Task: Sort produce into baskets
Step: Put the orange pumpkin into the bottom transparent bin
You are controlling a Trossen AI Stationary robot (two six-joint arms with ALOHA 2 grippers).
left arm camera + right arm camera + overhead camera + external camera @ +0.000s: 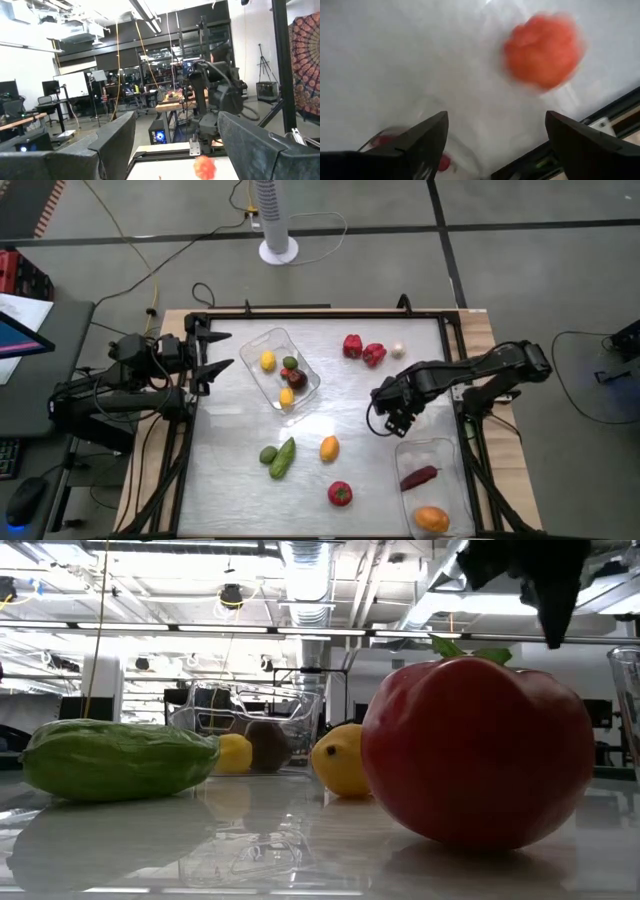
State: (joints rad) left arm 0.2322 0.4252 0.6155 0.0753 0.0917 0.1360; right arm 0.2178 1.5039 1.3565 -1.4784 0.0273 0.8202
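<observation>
Your right gripper (398,420) hangs wide and empty just above the near-right basket (447,452) — next pick: the tomato (340,494) left of it; left gripper (215,352) waits open at the table's left edge.

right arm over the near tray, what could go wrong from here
The right gripper hangs open and empty just beyond the near basket, which stands at the table's edge; a low pass might clip its rim and nudge it off. The far basket lies skewed and already holds five pieces, so a dropped piece could bounce out. The round tomato may roll from a loose pinch.
</observation>
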